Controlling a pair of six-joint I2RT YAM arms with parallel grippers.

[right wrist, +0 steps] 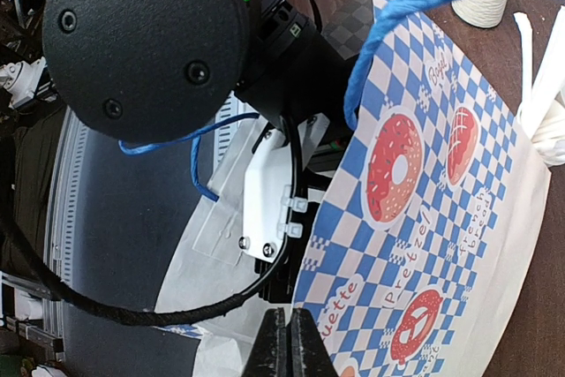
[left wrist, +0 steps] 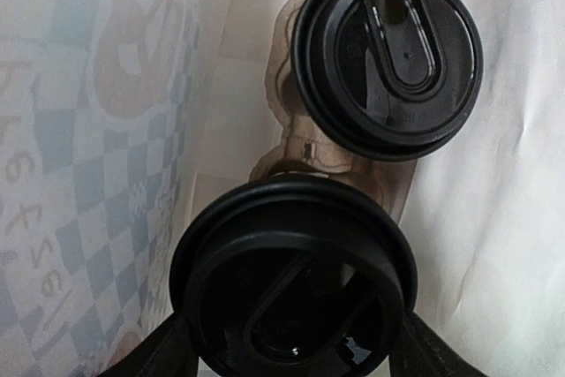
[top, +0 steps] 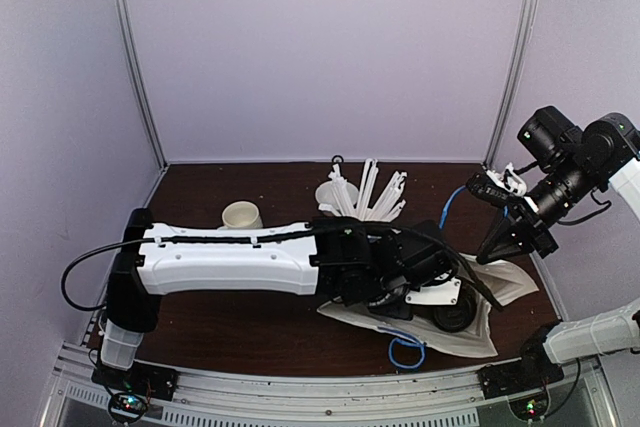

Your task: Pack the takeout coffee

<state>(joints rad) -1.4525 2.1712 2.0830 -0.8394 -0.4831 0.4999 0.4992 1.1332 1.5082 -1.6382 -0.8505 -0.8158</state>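
Note:
Both takeout coffee cups show in the left wrist view, inside a paper bag (left wrist: 79,130) printed with blue checks. The near cup (left wrist: 291,280) shows its black lid, and my left gripper (left wrist: 296,346) is shut on it, with one dark finger on each side. The far cup (left wrist: 388,55), also lidded, sits in a brown cardboard carrier (left wrist: 287,143). From above, the left gripper (top: 425,287) reaches into the mouth of the bag (top: 500,282), which stands upright. My right gripper (right wrist: 283,342) is shut on the bag's (right wrist: 424,218) upper edge and holds it up at the mouth (top: 507,242).
A cream mug (top: 241,215) and a white cup of stirrers (top: 365,197) stand behind the left arm. A blue rope handle (top: 405,352) trails from the bag near the front edge, and another (right wrist: 424,6) arches over the bag. The cell's walls close in at the right.

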